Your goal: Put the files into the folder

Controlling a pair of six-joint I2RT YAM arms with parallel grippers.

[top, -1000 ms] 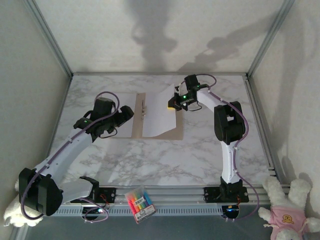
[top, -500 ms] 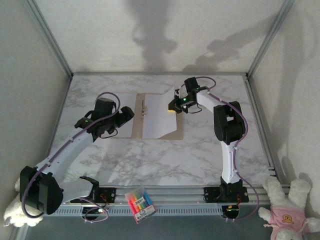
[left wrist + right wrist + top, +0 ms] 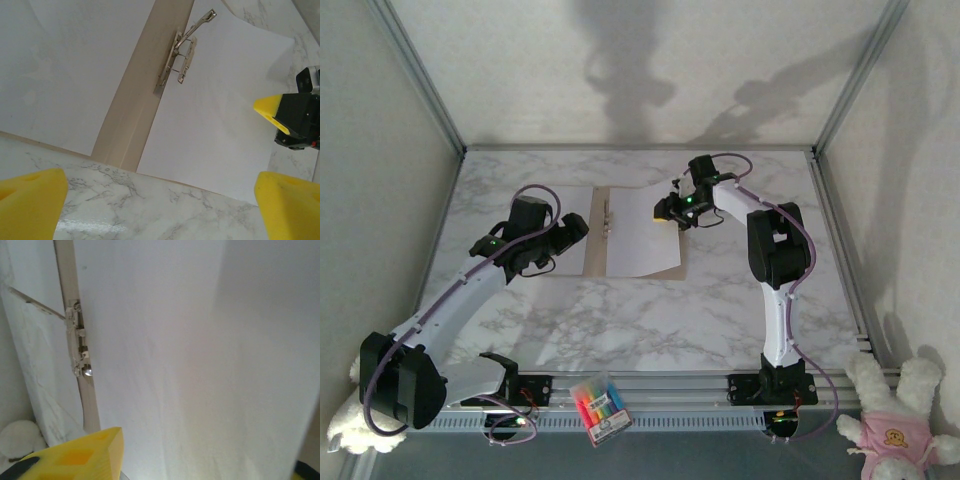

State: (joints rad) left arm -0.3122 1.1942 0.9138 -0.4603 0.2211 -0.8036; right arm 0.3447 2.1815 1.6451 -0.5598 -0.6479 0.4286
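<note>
The tan folder lies open in the middle of the marble table, with a metal clip on its spine. One of the white files rests on the right leaf, its far right corner still raised, and another on the left leaf. My right gripper hovers at the right sheet's far right edge, partly open, and the right wrist view has the sheet under the spread yellow fingers. My left gripper is open over the left leaf; the left wrist view looks over the folder spine and right sheet.
A pack of highlighters lies on the rail between the arm bases. Plush toys sit at the near right and near left corners. Aluminium frame posts and pale walls close the table in on three sides.
The right gripper has begun to open at the right sheet, whose raised far corner has not yet dropped flat onto the folder. The left arm has stayed still.
</note>
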